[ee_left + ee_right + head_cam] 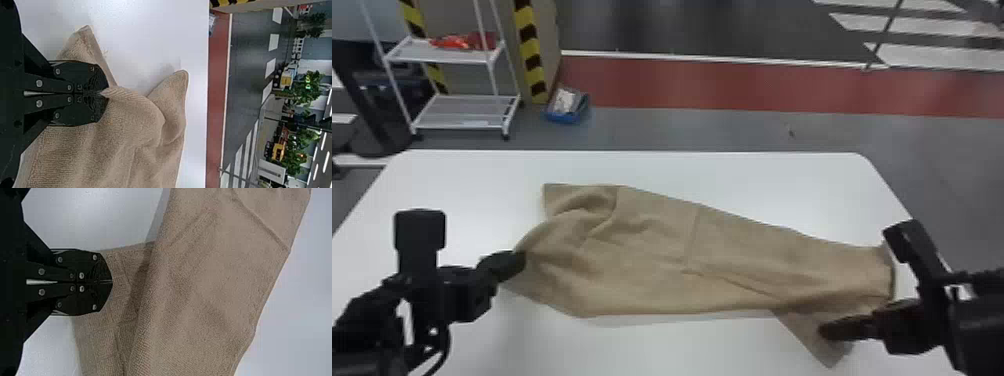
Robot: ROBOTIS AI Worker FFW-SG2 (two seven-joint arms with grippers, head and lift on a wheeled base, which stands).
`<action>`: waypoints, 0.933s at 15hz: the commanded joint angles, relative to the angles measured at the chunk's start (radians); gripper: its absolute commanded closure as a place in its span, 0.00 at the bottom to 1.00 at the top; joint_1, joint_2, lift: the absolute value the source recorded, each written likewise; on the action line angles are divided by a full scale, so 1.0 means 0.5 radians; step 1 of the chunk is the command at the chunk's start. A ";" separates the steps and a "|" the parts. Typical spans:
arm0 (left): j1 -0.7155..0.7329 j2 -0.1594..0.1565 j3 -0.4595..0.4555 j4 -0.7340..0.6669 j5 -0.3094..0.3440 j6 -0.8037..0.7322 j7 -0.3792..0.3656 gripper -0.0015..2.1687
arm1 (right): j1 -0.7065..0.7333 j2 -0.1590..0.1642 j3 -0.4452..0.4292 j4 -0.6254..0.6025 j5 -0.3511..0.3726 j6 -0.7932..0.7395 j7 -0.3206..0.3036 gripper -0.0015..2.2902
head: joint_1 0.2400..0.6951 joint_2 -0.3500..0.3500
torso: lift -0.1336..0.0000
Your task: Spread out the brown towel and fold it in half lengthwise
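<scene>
The brown towel (pixel 652 250) lies rumpled and partly folded over itself across the white table, with a flap sticking out at its near right. At the towel's left end is my left gripper (pixel 519 262); in the left wrist view the left gripper (pixel 105 93) is shut on a raised pinch of the towel (pixel 129 117). Over the near right flap hangs my right gripper (pixel 824 330). The right wrist view has the right gripper (pixel 111 282) with its fingers together, above the flap of the towel (pixel 203 290), no cloth visibly pinched between them.
The white table (pixel 682 167) has rounded far corners, and its right edge runs close by the right arm. Beyond it on the floor stand a white wire shelf (pixel 459 112) and a blue box (pixel 567 106).
</scene>
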 commanded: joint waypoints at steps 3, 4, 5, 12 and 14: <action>0.000 -0.005 0.006 0.000 0.003 0.002 -0.003 0.99 | -0.006 0.003 -0.035 0.002 -0.048 -0.008 0.015 0.37 | 1.00 0.36 | 0.07; 0.000 -0.005 0.006 0.000 0.003 0.002 -0.003 0.99 | -0.003 0.006 -0.035 -0.016 -0.054 -0.008 0.051 0.18 | 1.00 0.36 | 0.07; 0.003 -0.005 0.006 0.000 0.003 0.002 -0.003 0.99 | 0.003 0.006 -0.023 -0.031 -0.054 -0.002 0.054 0.14 | 1.00 0.37 | 0.07; 0.009 -0.005 0.006 -0.003 0.003 -0.004 -0.006 0.99 | -0.006 0.000 0.054 -0.019 0.022 -0.002 0.094 0.21 | 1.00 0.40 | 0.07; 0.012 -0.005 0.006 -0.003 0.003 0.002 -0.009 0.99 | -0.003 0.000 0.069 -0.016 0.062 -0.002 0.097 0.47 | 1.00 0.40 | 0.07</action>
